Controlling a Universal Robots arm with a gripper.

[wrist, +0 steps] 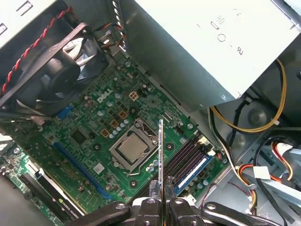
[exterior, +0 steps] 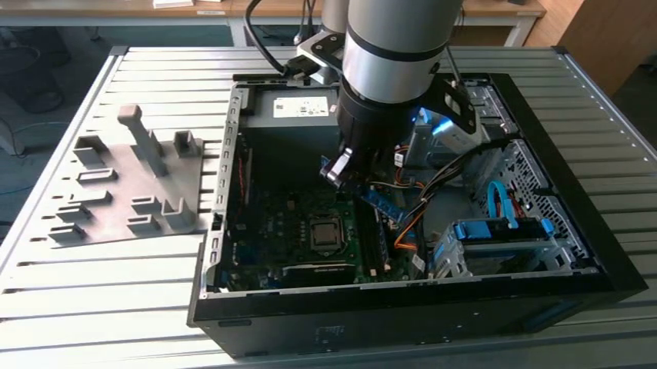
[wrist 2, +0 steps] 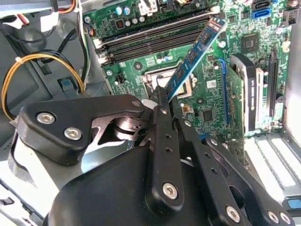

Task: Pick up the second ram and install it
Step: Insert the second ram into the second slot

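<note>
The gripper (wrist: pixel 161 184) is pinched shut around the middle of the second ram (wrist: pixel 161 150), holding it clear above the motherboard (wrist: pixel 94 141) inside the open computer case (exterior: pixel 411 307), near the memory slots (wrist 2: pixel 150 44) beside the processor socket (wrist: pixel 134 149).

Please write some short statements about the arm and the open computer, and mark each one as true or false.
1. The gripper is shut on the second ram. True.
2. The second ram is seated in a slot. False: it is held tilted above the motherboard.
3. A grey tray lies on the table, on the exterior view's left of the computer case. True.
4. A cooler covers the processor. False: the processor is bare.
</note>
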